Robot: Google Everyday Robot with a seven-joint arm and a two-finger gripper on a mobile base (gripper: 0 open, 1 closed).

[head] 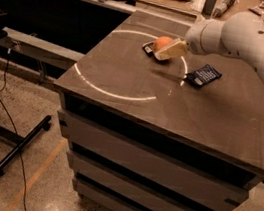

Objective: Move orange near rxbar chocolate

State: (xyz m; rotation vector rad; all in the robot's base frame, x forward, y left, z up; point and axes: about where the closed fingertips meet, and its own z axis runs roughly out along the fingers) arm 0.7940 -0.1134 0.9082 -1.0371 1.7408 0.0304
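Note:
The orange (161,42) sits at the far middle of the brown table top (127,76), right against my gripper (169,51). The gripper reaches in from the right on the white arm (245,36), and its tan end covers the orange's lower right side. The rxbar chocolate (147,48), a small flat black bar, lies just left of and partly behind the orange, touching or nearly touching it. I cannot tell whether the orange rests on the table or is held just above it.
A dark blue packet with white markings (204,74) lies on the table to the right of the gripper, under the arm. A bright ring of light (90,84) crosses the table top. Cluttered benches stand behind, and a black stand with cables (12,150) is on the floor at left.

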